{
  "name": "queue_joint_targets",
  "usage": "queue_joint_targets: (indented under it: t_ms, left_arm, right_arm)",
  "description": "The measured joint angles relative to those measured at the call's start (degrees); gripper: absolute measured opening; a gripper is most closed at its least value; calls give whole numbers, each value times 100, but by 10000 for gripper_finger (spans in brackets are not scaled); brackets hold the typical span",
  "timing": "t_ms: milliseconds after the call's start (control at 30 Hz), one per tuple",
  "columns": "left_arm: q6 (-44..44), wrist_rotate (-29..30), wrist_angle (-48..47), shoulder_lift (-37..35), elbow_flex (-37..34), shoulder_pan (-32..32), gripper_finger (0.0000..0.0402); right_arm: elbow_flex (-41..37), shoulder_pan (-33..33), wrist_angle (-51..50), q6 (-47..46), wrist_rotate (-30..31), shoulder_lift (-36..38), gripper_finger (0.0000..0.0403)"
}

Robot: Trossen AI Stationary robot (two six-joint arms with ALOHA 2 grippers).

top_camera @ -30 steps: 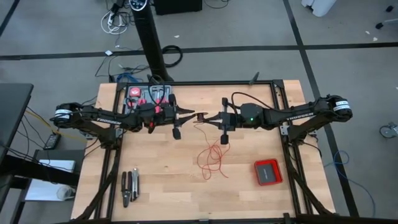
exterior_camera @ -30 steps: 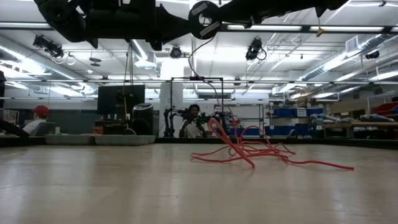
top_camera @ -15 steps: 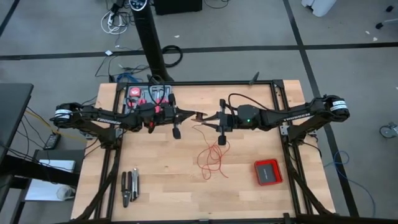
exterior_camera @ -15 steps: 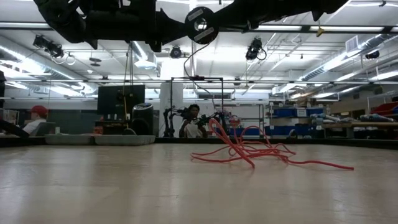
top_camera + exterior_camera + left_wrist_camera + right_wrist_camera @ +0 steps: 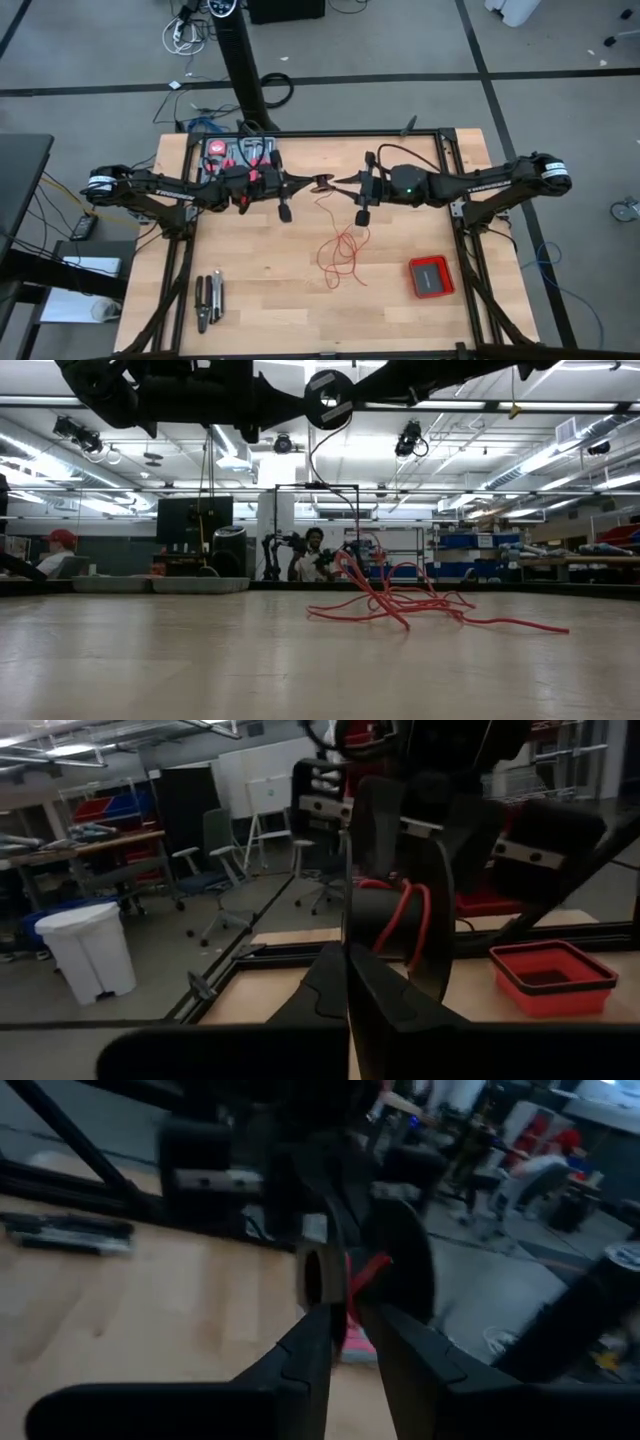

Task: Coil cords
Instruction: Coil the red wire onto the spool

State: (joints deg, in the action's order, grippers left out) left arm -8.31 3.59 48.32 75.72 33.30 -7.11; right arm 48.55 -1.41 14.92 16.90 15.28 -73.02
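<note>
A small black spool (image 5: 322, 182) with red wire on its core (image 5: 415, 920) hangs high over the table's middle, between my two grippers. My left gripper (image 5: 310, 182) is shut on it from the left. My right gripper (image 5: 343, 181) stands open just right of the spool (image 5: 400, 1260), and I cannot tell whether its tips touch it. The thin red cord (image 5: 340, 250) runs down from the spool (image 5: 328, 400), and its loose squiggly loops (image 5: 400, 603) rest on the wood. My left gripper pinches a thin flange of the spool (image 5: 348, 890) between its two fingers, at the flange's rim. The fingers come in level from the table's left. The spool is lifted clear, its axis level, and the wire hangs slack below it down to the table.
A flat red square box (image 5: 431, 276) lies near the table's right front. Hand tools (image 5: 208, 300) lie at the left front, and a grey tray of red-handled tools sits at the back left. Bare wood surrounds the wire heap. A person (image 5: 313, 550) sits far behind the table.
The spool has passed from my right gripper to my left. My left gripper has shut on the spool and stayed in place. My right gripper has opened, let go and drawn back a little toward the table's right edge. The loops on the table lie as before.
</note>
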Motion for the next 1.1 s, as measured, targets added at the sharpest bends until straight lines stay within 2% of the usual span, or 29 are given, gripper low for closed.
queue_joint_targets:
  t_ms: [200, 367, 567, 867, 1000, 1100]
  left_arm:
    - [247, 681, -6, 0, 1, 7, 0]
    - [594, 1182, 28, 0, 0, 4, 0]
    - [1016, 1224, 205, 0, 0, 7, 0]
    - [1668, 1227, 474, 0, 0, 7, 0]
    - [1788, 1229, 503, 0, 0, 4, 0]
    - [1798, 1230, 505, 0, 0, 4, 0]
  right_arm:
    - [2, -129, -578, 161, 362, 454, 79]
    - [0, -452, -800, 809, 842, 198, 78]
    - [0, -617, -474, 1194, 1528, -282, 79]
    - [223, -667, -468, 1832, 1704, -760, 80]
    - [376, -879, -644, 2461, 1826, -939, 80]
    - [620, -1076, -1149, 2469, 2005, -1043, 80]
